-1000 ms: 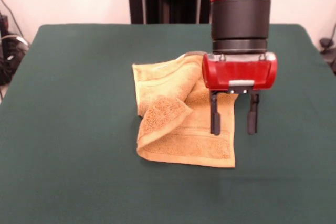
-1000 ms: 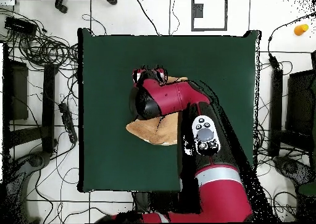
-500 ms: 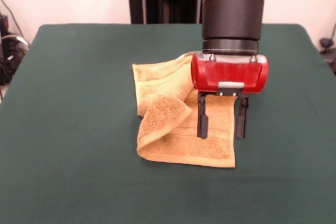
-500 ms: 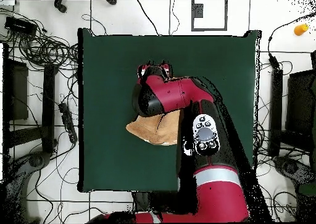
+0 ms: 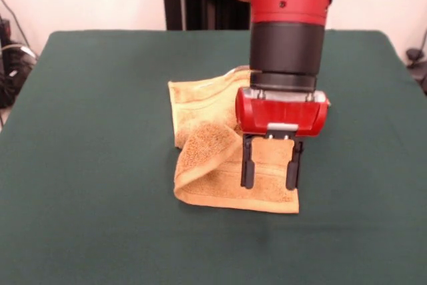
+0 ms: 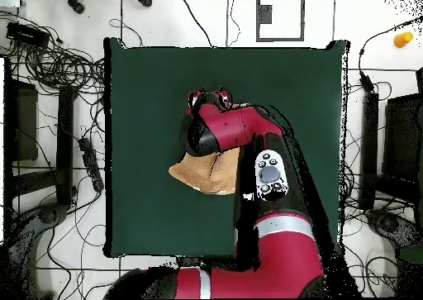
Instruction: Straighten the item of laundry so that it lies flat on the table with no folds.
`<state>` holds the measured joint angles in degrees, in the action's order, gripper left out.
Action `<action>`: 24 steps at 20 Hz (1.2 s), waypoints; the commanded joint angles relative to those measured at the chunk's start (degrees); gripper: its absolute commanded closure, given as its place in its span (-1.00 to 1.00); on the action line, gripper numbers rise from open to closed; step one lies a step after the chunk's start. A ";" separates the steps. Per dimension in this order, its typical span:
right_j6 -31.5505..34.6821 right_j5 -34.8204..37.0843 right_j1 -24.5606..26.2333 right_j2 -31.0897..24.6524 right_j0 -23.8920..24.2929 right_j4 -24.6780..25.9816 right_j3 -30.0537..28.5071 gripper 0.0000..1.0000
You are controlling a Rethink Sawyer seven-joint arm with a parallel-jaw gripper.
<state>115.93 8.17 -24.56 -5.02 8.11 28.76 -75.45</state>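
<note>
In the overhead view the red and black arm (image 6: 248, 148) covers most of the towel (image 6: 198, 174), leaving only a tan wedge showing at about 8 o'clock from the wrist and a sliver at 3 o'clock of the gripper (image 6: 210, 98); the folds, the woven band and the fingers cannot be read there. The front view fills this in: the towel (image 5: 220, 158) lies crumpled near the middle of the dark green table (image 5: 87, 165), with 1 corner flap turned over to show its rougher terry side at about 9 o'clock from the gripper (image 5: 270, 168), and a smoother band running along the lower edge. The towel's upper right part is hidden behind the red gripper housing and the black wrist. The 2 black fingers (image 5: 247, 165) hang straight down over the towel's right half, spread apart with bare cloth visible between them, gripping nothing. Whether the fingertips touch the cloth or stop just above it is hard to tell. No label can be made out. The overhead view shows cables (image 6: 49, 65) on the tiled floor around the table (image 6: 140, 82) and a small orange object (image 6: 402, 39) at 2 o'clock.
</note>
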 commanded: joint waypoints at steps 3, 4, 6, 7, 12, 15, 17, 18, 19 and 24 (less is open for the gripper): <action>1.29 9.02 6.60 -2.80 -0.60 -1.51 0.00 -1.00; 1.11 9.14 6.68 -3.11 -0.36 -1.57 -0.09 -1.00; 1.39 8.93 6.83 -3.12 -0.22 -1.68 -0.43 -1.00; 1.71 8.75 6.85 -2.96 -0.33 -1.73 -0.63 -1.00; 1.94 8.38 7.17 -2.91 -0.21 -1.78 -0.81 -1.00; 2.00 8.12 7.81 -3.02 -0.10 -1.78 -0.92 -1.00; 1.96 7.96 8.03 -3.27 0.19 -1.80 -1.22 -1.00; 2.10 7.84 8.20 -3.24 0.12 -1.82 -1.23 -1.00; 1.77 7.70 8.19 -3.29 0.17 -1.55 -1.15 -1.00; 2.22 7.49 8.11 -2.83 -0.27 -1.55 -1.16 1.00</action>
<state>115.93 9.66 -18.31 -5.04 8.40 28.71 -75.09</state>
